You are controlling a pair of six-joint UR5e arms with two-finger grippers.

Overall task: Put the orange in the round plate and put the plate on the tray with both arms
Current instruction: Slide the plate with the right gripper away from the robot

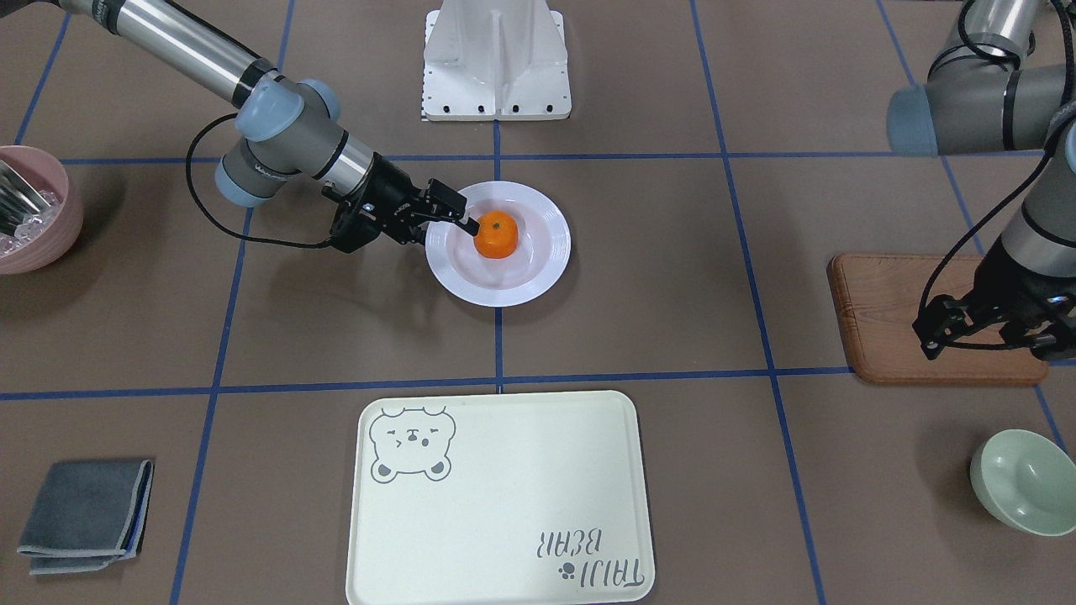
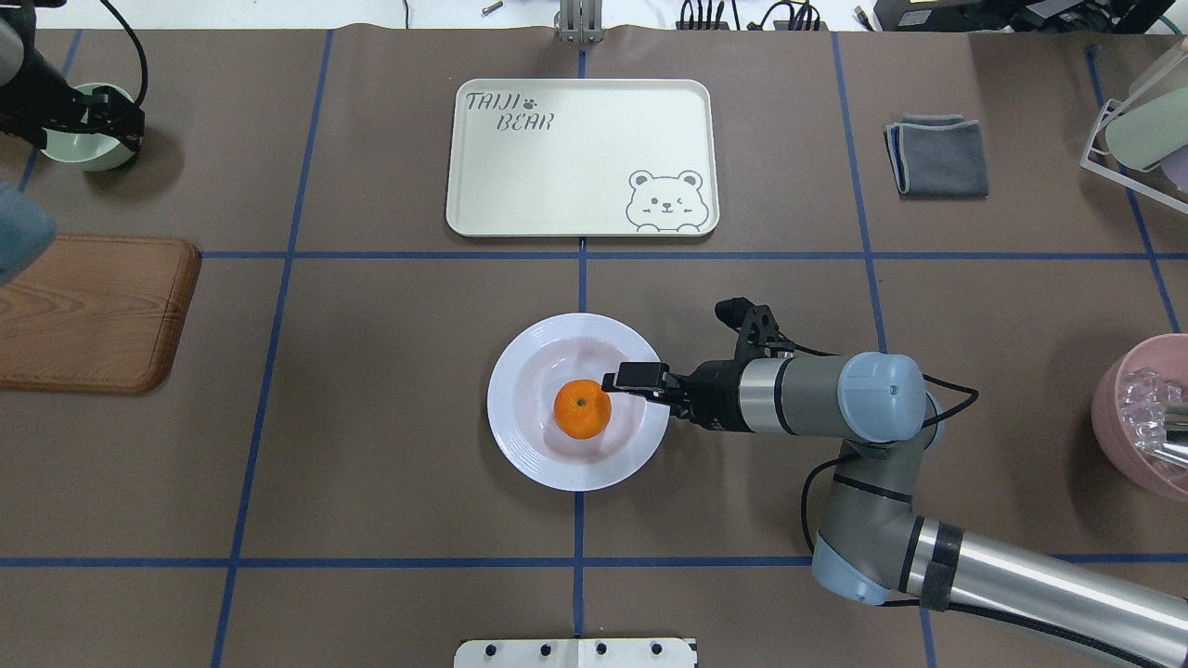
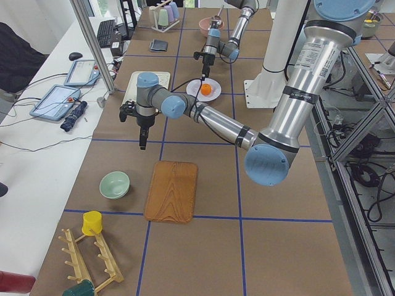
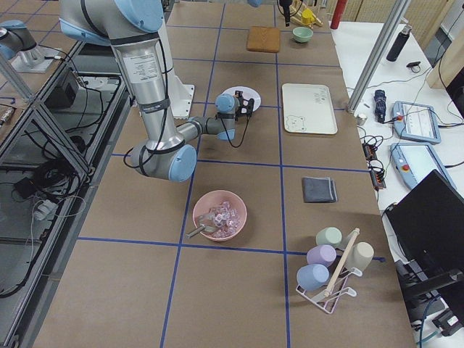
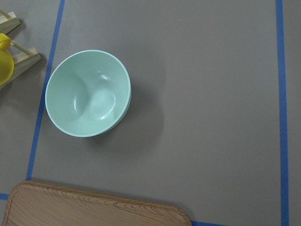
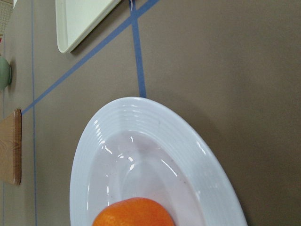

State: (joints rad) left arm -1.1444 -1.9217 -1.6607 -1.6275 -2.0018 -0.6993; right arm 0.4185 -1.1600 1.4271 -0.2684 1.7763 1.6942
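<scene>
The tray (image 2: 575,158) lies at the far side of the table, bare and well apart from the plate (image 2: 509,408) at mid-table. My worry is that the plate is glossy and wide-rimmed. Lifted by one edge it could tilt or slip from a pinch, and my left gripper (image 1: 988,343), fingers seemingly spread, hangs near the board (image 1: 883,311), well left of the plate. The orange (image 2: 583,409) rests in the plate's well and would roll on any tilt. My right gripper (image 2: 614,381) sits just right of the orange, one fingertip against its far-right side. Those fingers are spread.
</scene>
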